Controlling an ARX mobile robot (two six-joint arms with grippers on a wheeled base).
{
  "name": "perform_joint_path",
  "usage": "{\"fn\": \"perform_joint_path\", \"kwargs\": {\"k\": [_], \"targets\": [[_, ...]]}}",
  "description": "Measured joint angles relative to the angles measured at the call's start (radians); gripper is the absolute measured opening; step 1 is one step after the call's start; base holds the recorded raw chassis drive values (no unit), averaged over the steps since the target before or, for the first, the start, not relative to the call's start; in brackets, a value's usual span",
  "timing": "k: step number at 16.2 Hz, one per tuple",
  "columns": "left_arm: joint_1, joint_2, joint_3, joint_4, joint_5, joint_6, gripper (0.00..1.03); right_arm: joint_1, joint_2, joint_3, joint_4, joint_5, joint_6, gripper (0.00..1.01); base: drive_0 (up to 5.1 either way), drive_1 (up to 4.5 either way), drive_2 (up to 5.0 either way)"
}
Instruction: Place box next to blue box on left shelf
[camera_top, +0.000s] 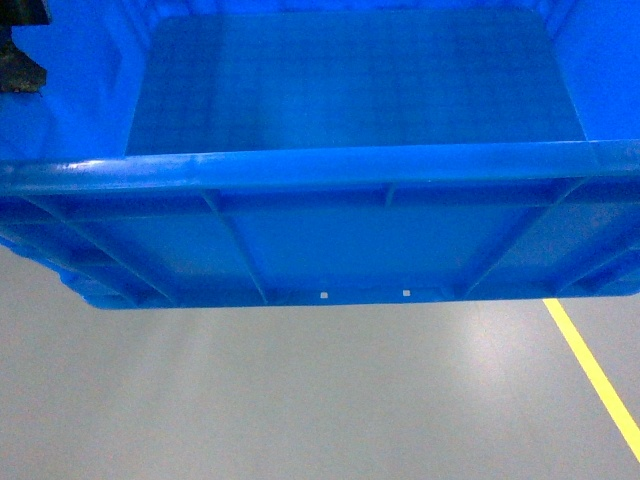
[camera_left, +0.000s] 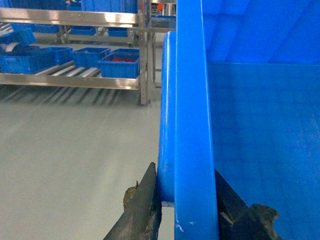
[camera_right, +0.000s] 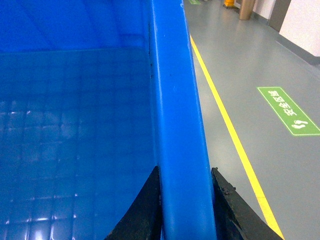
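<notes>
I've got the box (camera_top: 340, 210) up off the floor (camera_top: 300, 400), carried between both arms, empty as far as I can see. It's a big rigid crate with ribbed walls, so I'd judge it stiff but bulky and awkward more than heavy. The smooth plastic will want to slip if the 2 sides aren't kept level. The thick rolled rim on each side wall is the only sensible hold, and that's where I am now

Left tool (camera_left: 187, 210): jaws closed down onto the left wall rim, 1 finger outside, 1 inside, plastic pinched between them. Right tool (camera_right: 185, 205): same on the right rim, fingers tight against both faces of the wall

The left shelf (camera_left: 75, 80) shows only in the left wrist view, well off to the left across open floor, with small blue trays (camera_left: 119, 64) already on its rollers. The box is nowhere near it yet. A yellow floor line (camera_top: 590, 365) runs along my right side
</notes>
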Motion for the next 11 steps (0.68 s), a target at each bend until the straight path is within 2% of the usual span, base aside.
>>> {"fn": "perform_joint_path", "kwargs": {"k": [11], "targets": [[0.000,-0.001,0.000,0.000,0.001,0.001,0.18,0.000,0.000,0.000,-0.003,-0.001,0.000,0.20,0.0,4.25,-4.2]]}}
